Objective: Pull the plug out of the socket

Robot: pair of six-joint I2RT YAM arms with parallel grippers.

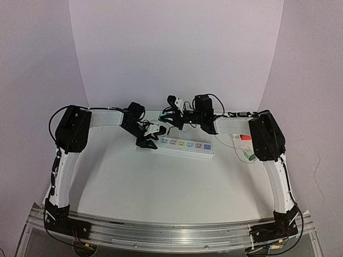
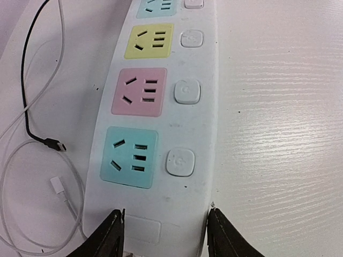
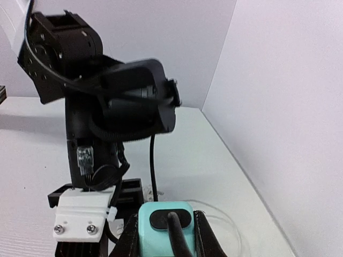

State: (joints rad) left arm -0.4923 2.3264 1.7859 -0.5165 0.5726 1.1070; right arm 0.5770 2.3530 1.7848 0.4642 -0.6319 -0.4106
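**Plug looked free of the socket; carrying it off came next**

I judged the pull itself as done, or as good as done. The right gripper (image 3: 164, 238) was pinching the teal plug (image 3: 161, 218) by its sides. The black cord (image 3: 179, 243) ran out of the plug's back toward the wrist camera. That view showed no socket under the plug, only the left arm's wrist beyond it. From above, the right gripper sat behind the socket rather than down on the outlets. I could not tell how high it hung.

The socket (image 1: 186, 145) lay flat on the table (image 1: 161, 182), toward the far side, with its length running left to right. The left gripper (image 2: 165, 227) was half open at its left end. The teal, pink and yellow outlets nearest that gripper were empty. The left wrist view cut off the outlets further along, but from above nothing stood up out of the row. A black cable (image 2: 27, 107) and a white cable (image 2: 13, 160) lay loose on the table just beside the socket.

As I saw it, the next move was to take the plug well clear. That meant keeping the cord from dragging over the socket or snagging the left wrist close by. Then I would lower the plug onto bare table and spread the right fingers. The left gripper needed to stay still until that was done.
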